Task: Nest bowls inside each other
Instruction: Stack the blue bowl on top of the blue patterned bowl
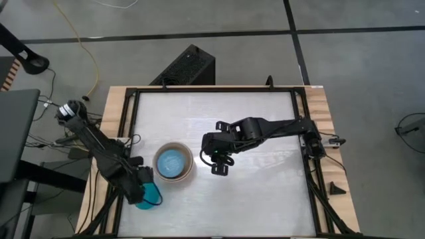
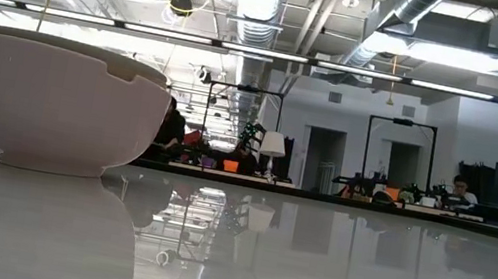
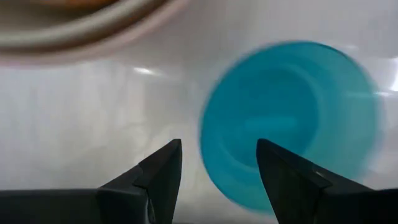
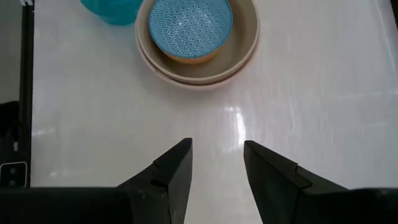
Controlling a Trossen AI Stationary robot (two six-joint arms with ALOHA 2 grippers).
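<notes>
Pale bowls sit nested in a stack (image 1: 174, 162) left of the table's middle, and a small light blue patterned bowl (image 4: 189, 28) rests inside them. In the low view the stack (image 2: 52, 102) stands on its base on the white tabletop. The bright teal bowl (image 1: 151, 194) stands upright on the table near the front left corner. My left gripper (image 3: 217, 165) is open over it, pointing down, one finger over the bowl's rim and one outside it, and no touch shows. My right gripper (image 4: 216, 165) hangs open above the table, right of the stack, with nothing between its fingers.
A black frame rail (image 1: 129, 133) runs around the white tabletop (image 1: 265, 192), close beside the teal bowl on the left. The table's right half is bare. A black box (image 1: 189, 66) stands on the floor beyond the far edge.
</notes>
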